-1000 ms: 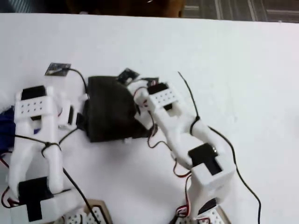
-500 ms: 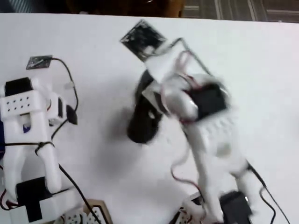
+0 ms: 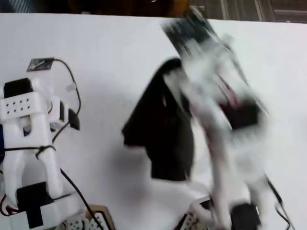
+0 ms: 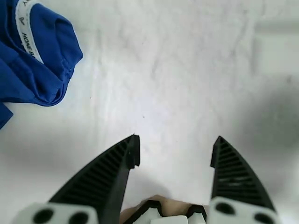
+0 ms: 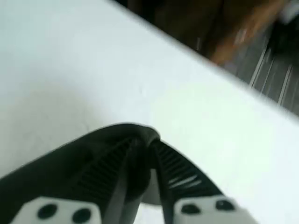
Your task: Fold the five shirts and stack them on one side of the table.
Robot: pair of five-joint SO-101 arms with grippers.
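Observation:
A black shirt hangs in the air over the middle of the table, held up by the right arm, which is raised and blurred. My right gripper is shut on the black shirt; in the right wrist view the cloth is pinched between the fingers. My left gripper is open above bare white table, nothing between its fingers. A blue shirt lies crumpled a little ahead of it and to one side; in the high view a blue strip of it peeks out at the left edge beside the left arm.
The white table ends at its far edge against a dark floor. Loose cables run from the left arm. Both arm bases stand at the near edge.
The right arm has lifted the black shirt off the table and swung it up and to the right. The left arm drew back to the left, away from the shirt.

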